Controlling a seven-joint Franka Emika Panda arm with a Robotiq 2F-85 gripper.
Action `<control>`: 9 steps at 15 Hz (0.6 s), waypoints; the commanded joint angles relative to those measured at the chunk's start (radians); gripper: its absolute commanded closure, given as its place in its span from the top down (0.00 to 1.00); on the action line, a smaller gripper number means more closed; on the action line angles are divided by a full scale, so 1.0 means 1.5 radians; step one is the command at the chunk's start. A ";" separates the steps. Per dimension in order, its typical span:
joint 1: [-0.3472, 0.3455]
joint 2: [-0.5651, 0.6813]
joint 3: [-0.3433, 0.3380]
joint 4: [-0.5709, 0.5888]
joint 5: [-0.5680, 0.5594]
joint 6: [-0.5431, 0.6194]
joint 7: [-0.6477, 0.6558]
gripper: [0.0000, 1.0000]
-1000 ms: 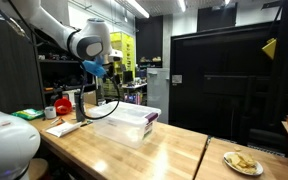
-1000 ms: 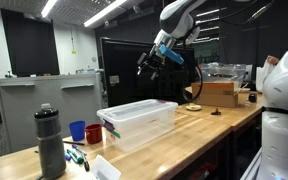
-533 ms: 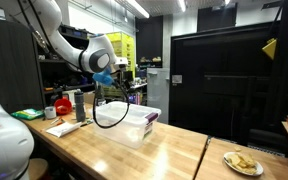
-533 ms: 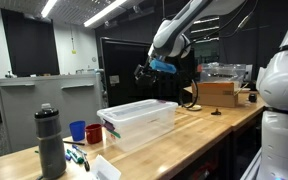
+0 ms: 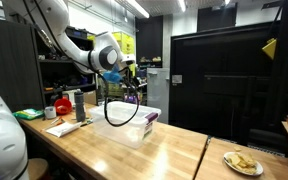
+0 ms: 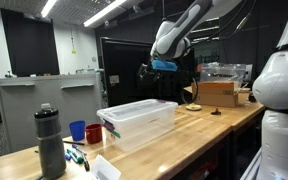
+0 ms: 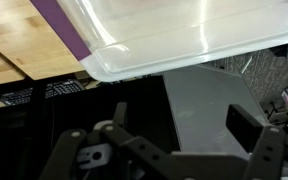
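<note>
We see the jaws standing wide apart with nothing between them. In the wrist view the gripper (image 7: 174, 140) comes in from the lower edge, and one dark finger pad (image 7: 246, 128) shows on the right.

The gripper hangs in the air above the clear plastic storage bin (image 7: 184, 35), touching nothing. In both exterior views it hovers well above the bin's far side (image 5: 132, 82) (image 6: 149, 72). A black cable loop (image 5: 120, 110) dangles from the arm down in front of the bin.

The bin (image 5: 132, 125) (image 6: 139, 118) rests on the wooden bench (image 5: 169, 150), toward its back edge, and we see nothing inside it. A purple handle (image 5: 152, 119) (image 7: 69, 35) sits at one end of the bin. In the wrist view the bin's rounded corner lies over the bench edge (image 7: 9, 50), with dark shelving and grey floor beyond.

Farther out along the bench, in an exterior view, a dark bottle (image 6: 50, 140) stands upright near the front corner. A blue cup (image 6: 77, 130) and a red cup (image 6: 94, 132) stand side by side between the bottle and the bin. A cardboard box (image 6: 220, 92) sits at the far end, and in an exterior view a plate of food (image 5: 243, 162) lies near the box.
</note>
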 commanded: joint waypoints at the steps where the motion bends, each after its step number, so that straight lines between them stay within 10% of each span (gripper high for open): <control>1: -0.046 0.001 0.026 0.017 -0.054 -0.016 0.052 1.00; 9: -0.115 0.028 0.041 0.038 -0.193 -0.108 0.166 1.00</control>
